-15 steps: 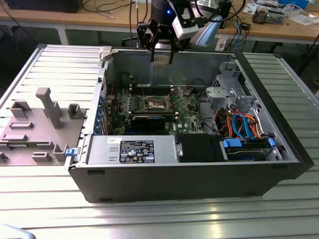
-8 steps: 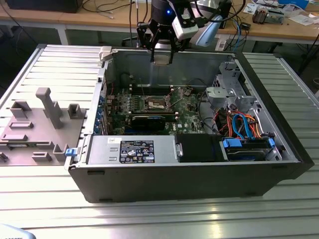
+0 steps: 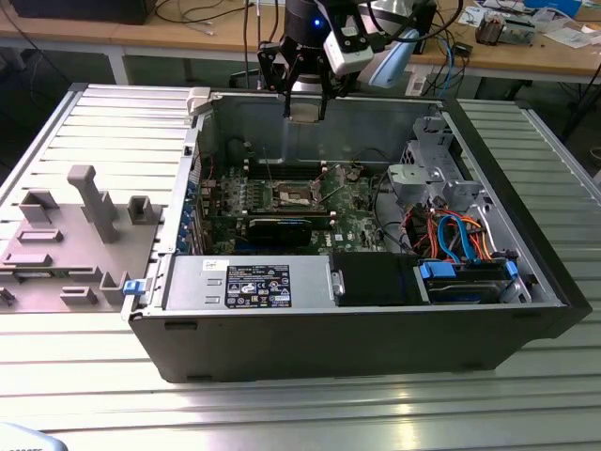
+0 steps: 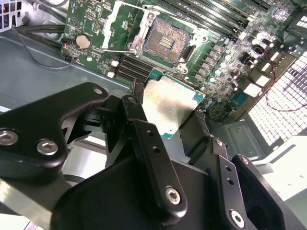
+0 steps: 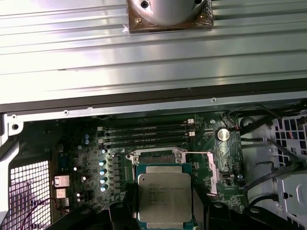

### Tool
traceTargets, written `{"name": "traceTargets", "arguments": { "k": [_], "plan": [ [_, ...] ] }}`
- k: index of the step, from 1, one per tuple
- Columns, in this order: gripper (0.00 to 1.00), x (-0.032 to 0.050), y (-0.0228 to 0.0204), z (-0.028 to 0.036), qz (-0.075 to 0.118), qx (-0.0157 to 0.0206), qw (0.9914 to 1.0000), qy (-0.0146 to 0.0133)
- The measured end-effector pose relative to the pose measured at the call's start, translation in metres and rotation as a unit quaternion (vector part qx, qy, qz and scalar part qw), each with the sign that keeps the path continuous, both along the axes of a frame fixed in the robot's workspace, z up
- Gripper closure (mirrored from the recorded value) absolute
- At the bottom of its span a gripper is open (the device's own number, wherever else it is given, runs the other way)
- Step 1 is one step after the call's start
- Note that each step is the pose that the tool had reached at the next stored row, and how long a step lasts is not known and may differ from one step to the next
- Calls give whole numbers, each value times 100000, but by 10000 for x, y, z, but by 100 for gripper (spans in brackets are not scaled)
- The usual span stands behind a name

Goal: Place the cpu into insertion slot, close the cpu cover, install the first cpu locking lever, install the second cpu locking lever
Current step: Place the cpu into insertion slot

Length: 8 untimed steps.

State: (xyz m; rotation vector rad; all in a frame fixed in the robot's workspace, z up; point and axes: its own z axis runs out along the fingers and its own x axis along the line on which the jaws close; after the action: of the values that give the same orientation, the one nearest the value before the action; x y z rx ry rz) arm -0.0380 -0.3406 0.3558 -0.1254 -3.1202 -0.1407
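gripper (image 4: 169,103) clamped on chip (image 4: 170,115), above open case (image 3: 357,348) | socket (image 4: 165,43) bare at board's (image 4: 93,21) middle | risk: skewed or off-centre drop could bend pins; thin edge grip may slip

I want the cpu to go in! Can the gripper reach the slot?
Probably yes. The gripper holds the cpu above the open case. The slot lies bare, its cover swung open, and nothing seems to block the way.

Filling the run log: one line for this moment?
gripper: shut on cpu | cpu: above motherboard, not seated | insertion slot: empty | cpu cover: open
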Motion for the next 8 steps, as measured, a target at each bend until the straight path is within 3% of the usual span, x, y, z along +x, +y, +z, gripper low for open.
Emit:
{"name": "traceTargets", "arguments": {
  "k": [8],
  "plan": [
    [45, 0, 0, -1, -365, 0, 99999, 1]
  ]
}}
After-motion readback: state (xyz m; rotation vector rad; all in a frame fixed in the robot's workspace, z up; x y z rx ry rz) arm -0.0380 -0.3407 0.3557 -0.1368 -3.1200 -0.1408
